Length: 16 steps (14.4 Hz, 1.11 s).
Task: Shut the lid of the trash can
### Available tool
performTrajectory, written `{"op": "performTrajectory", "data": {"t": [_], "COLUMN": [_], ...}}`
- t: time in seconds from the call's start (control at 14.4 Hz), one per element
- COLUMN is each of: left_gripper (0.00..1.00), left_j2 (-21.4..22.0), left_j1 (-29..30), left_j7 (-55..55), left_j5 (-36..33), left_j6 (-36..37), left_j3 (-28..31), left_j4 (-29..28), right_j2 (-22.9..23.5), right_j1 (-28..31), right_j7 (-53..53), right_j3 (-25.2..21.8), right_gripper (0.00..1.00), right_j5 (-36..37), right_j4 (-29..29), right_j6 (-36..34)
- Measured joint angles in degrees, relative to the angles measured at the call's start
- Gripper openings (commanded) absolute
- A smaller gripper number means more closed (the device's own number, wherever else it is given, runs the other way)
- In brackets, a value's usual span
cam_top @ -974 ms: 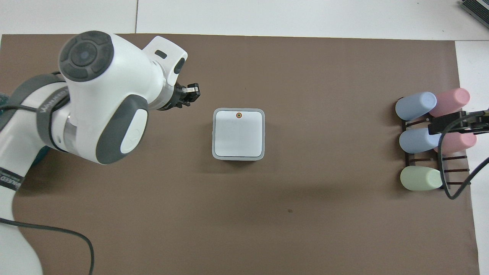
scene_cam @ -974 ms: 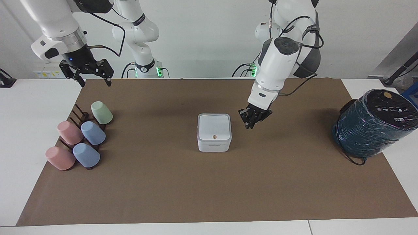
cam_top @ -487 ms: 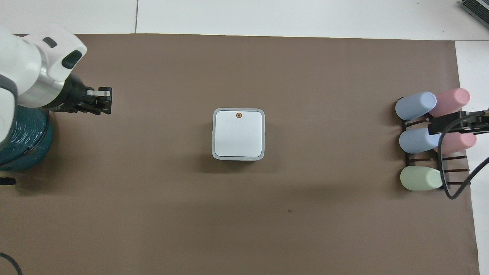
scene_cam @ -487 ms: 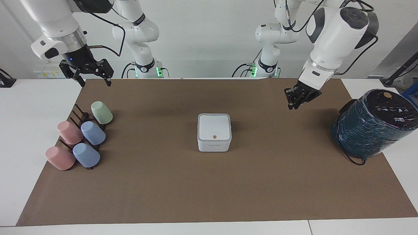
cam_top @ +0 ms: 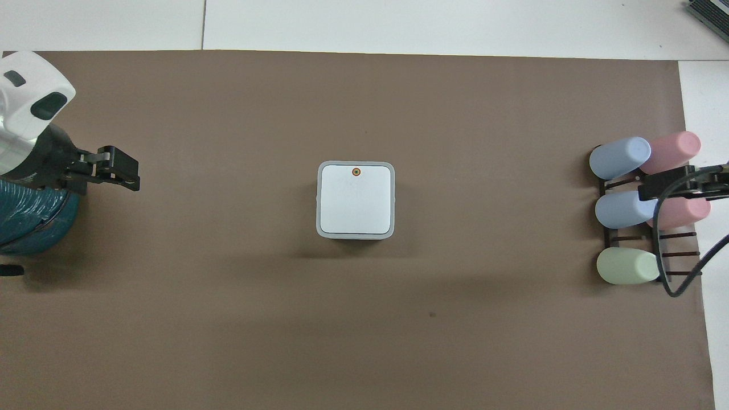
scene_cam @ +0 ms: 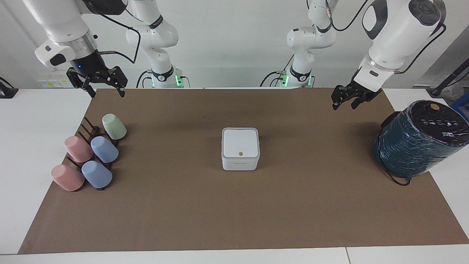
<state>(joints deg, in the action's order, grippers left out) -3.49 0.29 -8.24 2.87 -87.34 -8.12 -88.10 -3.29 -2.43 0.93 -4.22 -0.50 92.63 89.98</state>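
Lid (scene_cam: 240,142) lies flat, shut on white trash can (scene_cam: 240,164).

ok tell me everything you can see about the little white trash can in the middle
The trash can is a small white square box with rounded corners, plastic by its look, standing upright near the middle of the brown mat. Its flat white lid lies shut, flush inside a pale grey rim, with a small orange-brown dot near the edge farther from the robots. Faint marking shows on the side wall below that dot. Nothing touches it but the mat; both end effectors are well away from it.
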Motion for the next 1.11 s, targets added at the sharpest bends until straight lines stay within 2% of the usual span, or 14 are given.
{"op": "performTrajectory", "data": {"t": [0.56,1.11], "left_gripper": [1.00,1.00], "left_j2": [0.3,0.5], "left_j1": [0.2,0.7], "left_j7": [6.0,6.3], "left_j5": [-2.8,-2.8], "left_j6": [-0.1,-1.6], "left_j3": [0.3,0.6], "left_j4": [0.0,0.0], "right_j2": [0.0,0.0], "right_j1": [0.0,0.0], "right_j7": [0.0,0.0], "right_j3": [0.0,0.0], "right_gripper": [1.00,1.00], "right_j5": [0.0,0.0], "right_j4": [0.0,0.0], "right_j6": [0.0,0.0]}}
